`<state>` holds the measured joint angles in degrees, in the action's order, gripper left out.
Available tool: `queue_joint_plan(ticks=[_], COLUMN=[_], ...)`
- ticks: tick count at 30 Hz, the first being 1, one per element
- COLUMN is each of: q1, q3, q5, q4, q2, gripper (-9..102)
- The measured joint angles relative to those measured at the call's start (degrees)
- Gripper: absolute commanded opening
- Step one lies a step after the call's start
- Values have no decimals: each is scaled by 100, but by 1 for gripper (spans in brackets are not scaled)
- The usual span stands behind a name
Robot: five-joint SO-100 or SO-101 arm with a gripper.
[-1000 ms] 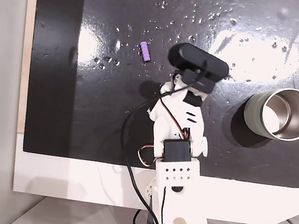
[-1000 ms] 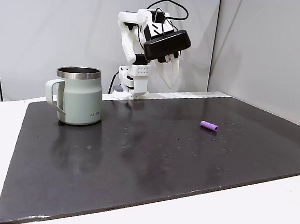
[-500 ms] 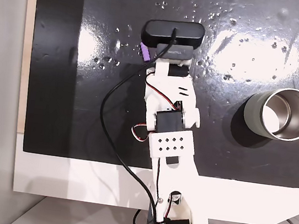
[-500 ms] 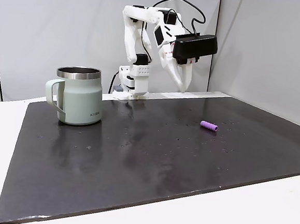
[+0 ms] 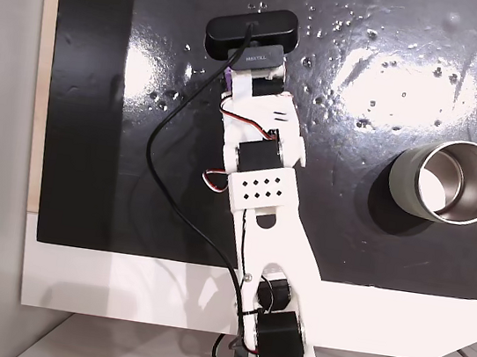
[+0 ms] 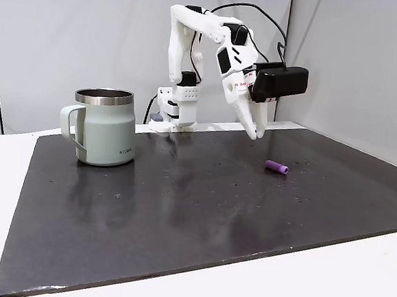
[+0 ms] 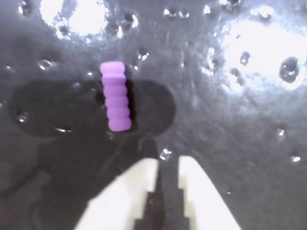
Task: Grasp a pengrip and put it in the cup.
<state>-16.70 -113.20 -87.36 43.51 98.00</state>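
in a fixed view from above, the arm [image 5: 258, 199] covers most of the pen grip [image 5: 227, 75]; just a purple sliver shows beside the black camera [image 5: 251, 31]. in the wrist view the grip [image 7: 115, 96] lies bare on the wet black mat [image 7: 249, 124], a little ahead and left of the gripper [image 7: 168, 165], untouched. the jaws stand narrow, a thin slit between the white fingers [image 7: 194, 178], holding nothing. from the side, the gripper [image 6: 257, 132] hangs above the mat, the cup [image 6: 104, 126] well apart at left.
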Motion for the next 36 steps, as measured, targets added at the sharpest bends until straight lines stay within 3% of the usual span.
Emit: queue_joint_plan(ticks=[8,27,31,36], q1=[0,-167,-193,-220], q3=[510,1696,1819,1872], q5=[-88,-114,-114,-158], q4=[0,0,-9,-237], q2=[-826,-2531,-2725,-2865], gripper=[23,26,21,4])
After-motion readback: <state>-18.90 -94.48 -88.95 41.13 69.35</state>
